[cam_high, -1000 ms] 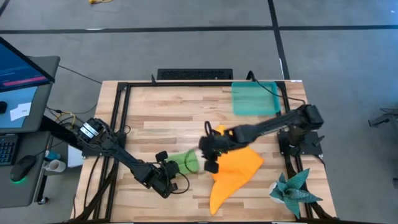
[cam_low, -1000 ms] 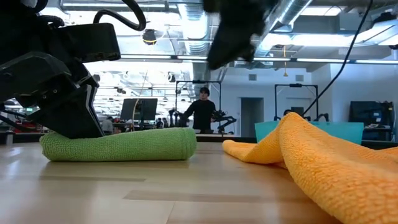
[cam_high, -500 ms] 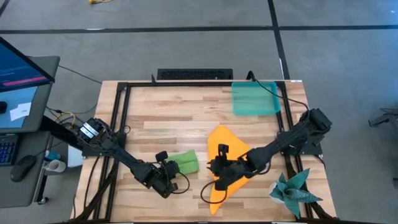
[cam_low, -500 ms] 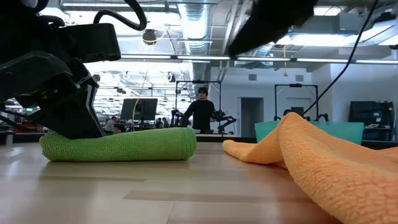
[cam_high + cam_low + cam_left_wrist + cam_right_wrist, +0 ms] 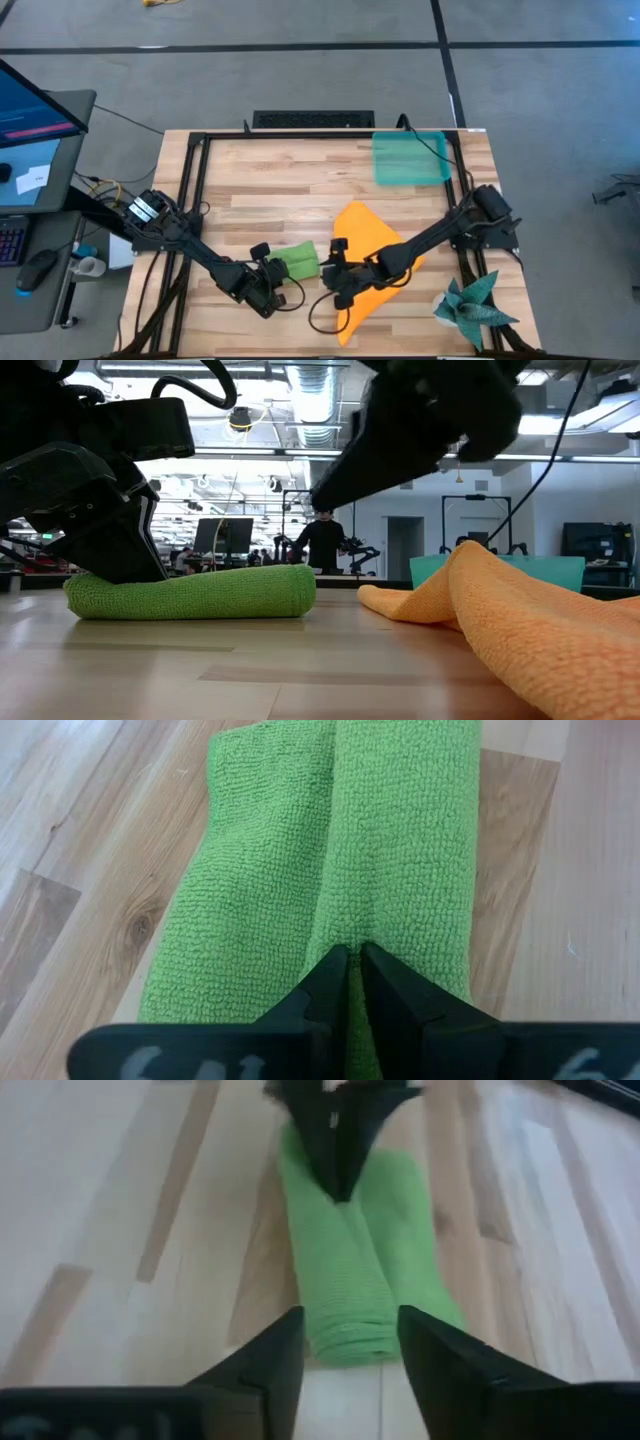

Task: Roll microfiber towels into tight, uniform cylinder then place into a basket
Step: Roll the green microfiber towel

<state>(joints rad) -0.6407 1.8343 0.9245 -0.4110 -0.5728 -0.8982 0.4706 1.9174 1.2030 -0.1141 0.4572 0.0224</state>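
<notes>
left pincer point(image 5: 352, 982) pinching rolled green towel point(image 5: 298, 262); right pincer point(image 5: 342, 1348) low, open, facing it.

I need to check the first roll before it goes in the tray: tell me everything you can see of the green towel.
The green towel is a lime, looped microfiber cloth rolled into a short, slightly flattened cylinder with a lengthwise seam. It lies flat on the wooden table, near its middle, apart from the orange towel. The left gripper is shut on one end of it. The right gripper is open, facing the free end without touching.
</notes>
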